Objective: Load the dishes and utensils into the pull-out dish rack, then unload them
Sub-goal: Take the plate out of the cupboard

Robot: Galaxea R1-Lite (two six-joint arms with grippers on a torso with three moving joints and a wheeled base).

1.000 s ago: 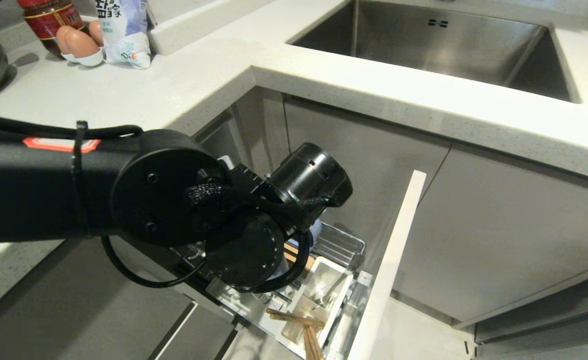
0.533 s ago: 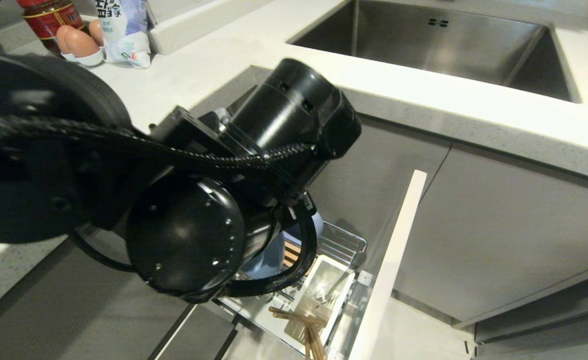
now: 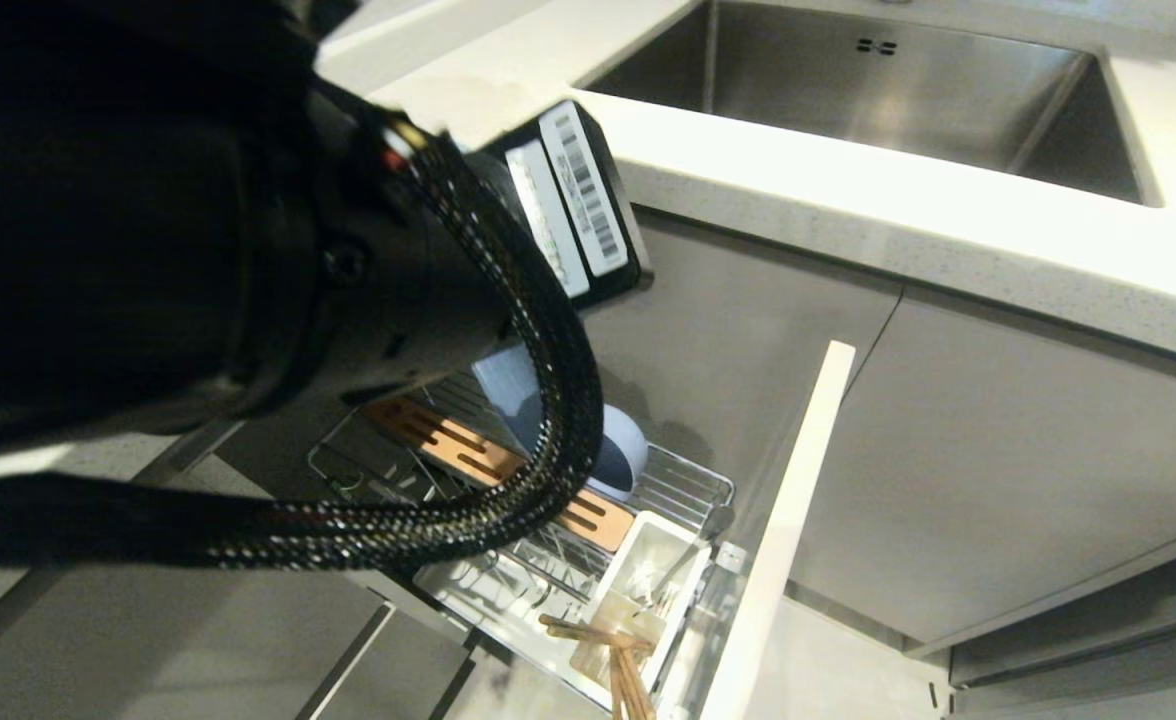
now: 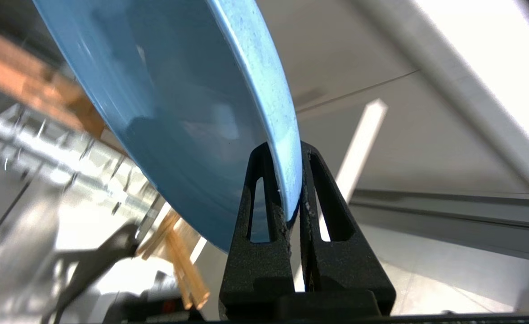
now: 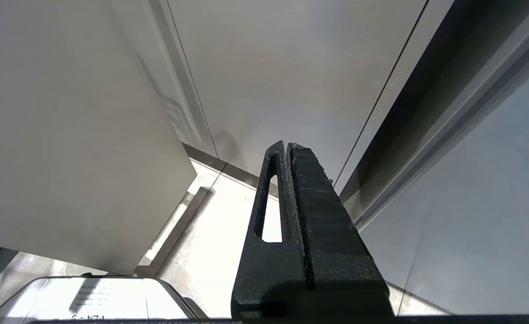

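Kitchen corner: pale stone bench (image 3: 848, 200) with a steel sink (image 3: 878, 100) set in, grey cabinet fronts below.

Pull-out dish rack (image 3: 688, 485), drawn out under the bench: chrome wire basket, slotted wooden strip (image 3: 448, 440) across it, white door panel (image 3: 788, 520) along one side.

Left arm (image 3: 198, 200), filling much of the head view above the rack, cable looped in front of it.

Plate (image 4: 179, 103), light blue, held on edge above the rack. Left gripper (image 4: 291, 189) fingers clamped on its rim, one finger on each face.

Bowl (image 3: 618, 455), light blue, in the rack just beside the wooden strip, partly behind the cable.

Utensil caddy (image 3: 638, 590), white, at the near end of the rack; metal cutlery inside, details too small to tell.

Chopsticks (image 3: 608, 650), light wood, lying across the caddy's near end.

Right gripper (image 5: 287, 148), parked low near the floor, fingers shut on nothing.

Risks, as judged: the grip is narrow and at the rim, so the plate could pivot or slip if swung fast; the rim could knock the bench edge on the way up; the trailing cable could snag the bowl or rack wires.
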